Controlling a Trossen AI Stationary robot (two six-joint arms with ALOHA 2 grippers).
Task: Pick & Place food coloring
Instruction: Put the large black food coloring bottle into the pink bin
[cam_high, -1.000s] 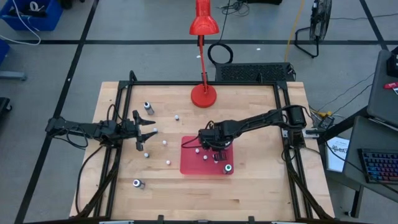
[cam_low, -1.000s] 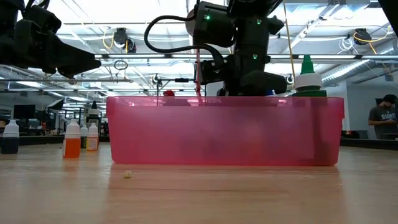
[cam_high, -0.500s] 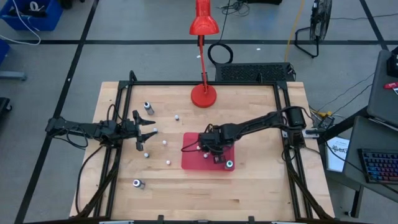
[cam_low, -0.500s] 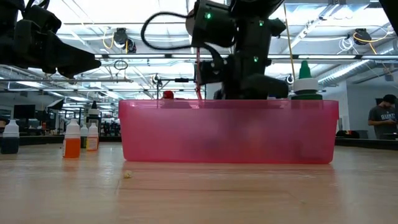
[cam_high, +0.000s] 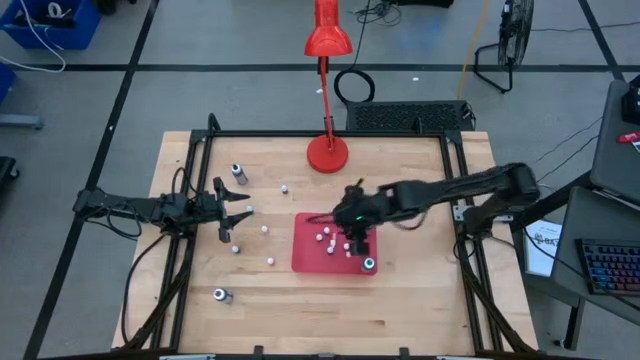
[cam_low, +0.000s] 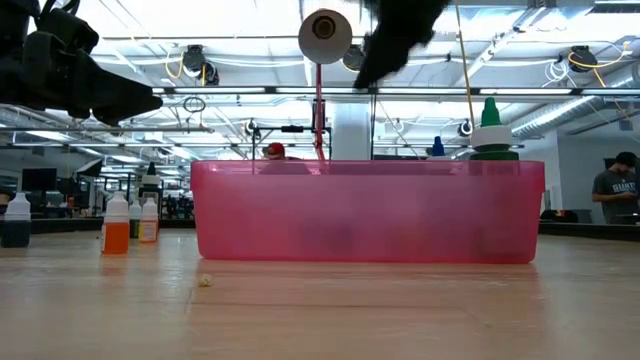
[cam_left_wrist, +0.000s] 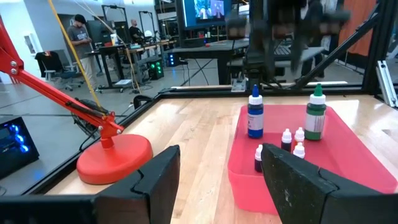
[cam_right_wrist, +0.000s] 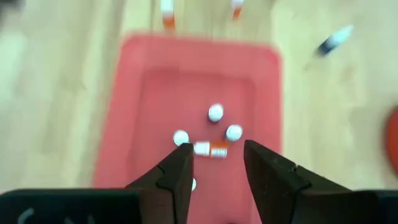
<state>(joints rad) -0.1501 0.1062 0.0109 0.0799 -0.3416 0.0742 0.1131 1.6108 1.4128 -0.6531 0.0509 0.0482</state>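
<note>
The right arm is reaching in from the table's right side, its right gripper (cam_high: 358, 234) hanging above the red tray (cam_high: 305, 258) with its fingers (cam_right_wrist: 176, 173) standing apart and holding nothing. Directly below those fingers, one small bottle (cam_right_wrist: 210, 149) with an orange band is lying on its side on the tray floor. Three white-capped bottles (cam_right_wrist: 216, 113) are standing close around it. From the left wrist view, the tray is also holding a blue bottle (cam_left_wrist: 255, 116) and a green bottle (cam_left_wrist: 315, 116), both upright. The left arm is stretching in from the table's left edge, its left gripper (cam_high: 236, 212) waiting well apart from the tray, fingers (cam_left_wrist: 157, 180) spread and empty. Several food coloring bottles (cam_high: 270, 260) are standing scattered on the bare wooden table (cam_high: 420, 300) between the left gripper and the tray, with two darker vials (cam_high: 239, 173) farther out toward the left side. A red desk lamp (cam_high: 327, 152) is standing at the table's far edge.
</note>
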